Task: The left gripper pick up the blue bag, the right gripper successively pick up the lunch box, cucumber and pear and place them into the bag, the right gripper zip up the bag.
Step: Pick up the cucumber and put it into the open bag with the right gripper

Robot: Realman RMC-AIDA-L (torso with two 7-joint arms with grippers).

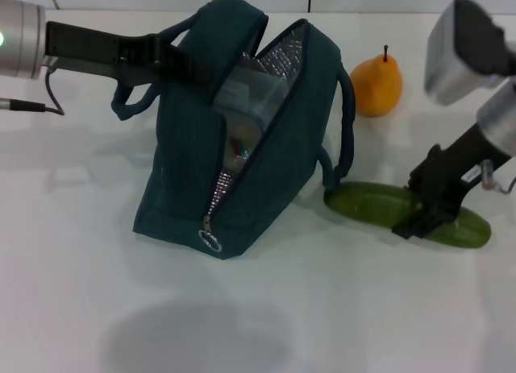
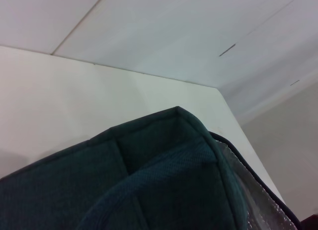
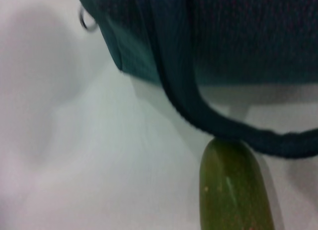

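The blue bag [image 1: 242, 163] stands open in the middle of the table, and its silver lining shows. The lunch box [image 1: 250, 95] sits inside it. My left gripper [image 1: 165, 55] is shut on the bag's top by the left handle; the left wrist view shows the bag's fabric [image 2: 149, 180] close up. The cucumber [image 1: 363, 204] lies on the table right of the bag, its end against the bag's right handle [image 3: 198, 115]. My right gripper [image 1: 421, 216] is down on the cucumber's right half. The pear [image 1: 376, 84] stands upright behind the cucumber. The right wrist view shows the cucumber's end [image 3: 233, 190].
The zipper's ring pull [image 1: 210, 240] hangs at the bag's near bottom corner, with the zip undone above it. The white table [image 1: 322, 308] spreads in front of the bag. A wall line runs along the far edge.
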